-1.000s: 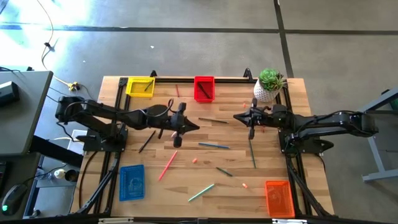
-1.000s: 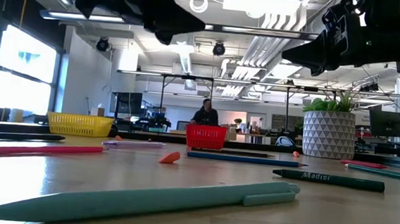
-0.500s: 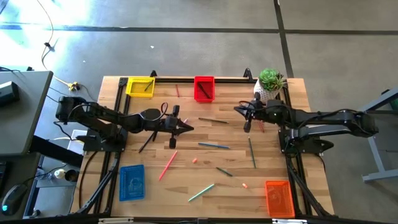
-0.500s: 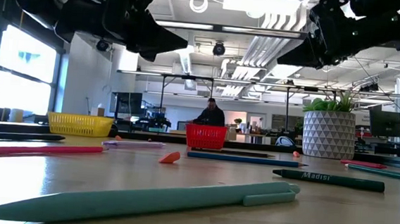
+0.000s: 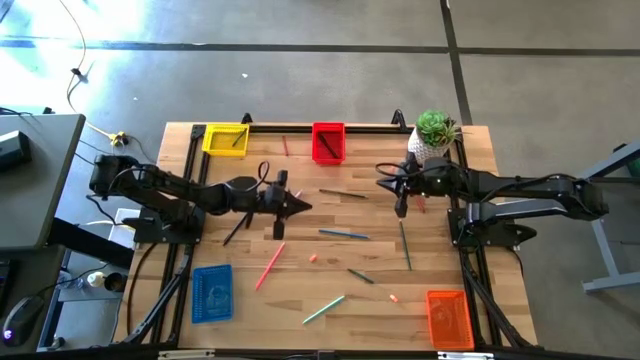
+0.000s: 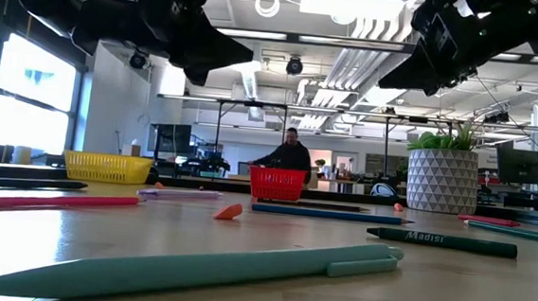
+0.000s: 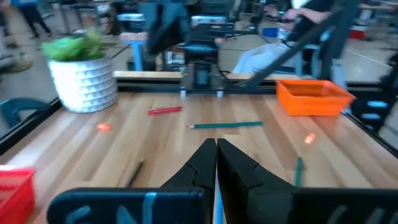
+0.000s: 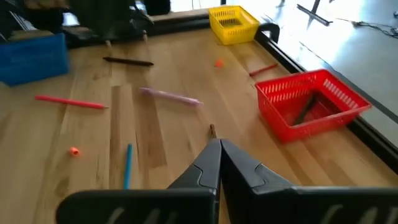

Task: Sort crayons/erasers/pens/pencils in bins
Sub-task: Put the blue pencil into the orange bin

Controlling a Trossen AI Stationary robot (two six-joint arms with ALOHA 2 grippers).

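Observation:
Four bins stand on the table: yellow (image 5: 226,137) and red (image 5: 328,141) at the far edge, blue (image 5: 211,292) and orange (image 5: 448,317) near the front. Pens, pencils and small orange erasers lie loose between them, among them a pink pen (image 5: 270,265), a blue pencil (image 5: 343,234) and a teal pen (image 6: 194,269). My left gripper (image 5: 303,207) hovers shut above the table's left middle, its fingertips (image 7: 216,144) together with nothing between them. My right gripper (image 5: 381,179) hovers shut near the plant pot, also holding nothing (image 8: 220,144).
A white plant pot (image 5: 428,140) stands at the far right, just beyond my right gripper. A dark green pen (image 5: 405,245) and a black pen (image 5: 236,228) lie below the arms. In the low view a person (image 6: 291,154) sits in the room behind the red bin.
My left gripper has drawn back toward the table's left edge and sunk a little. My right gripper has shifted a little and tipped. Both have stayed shut. Nothing on the table has moved.

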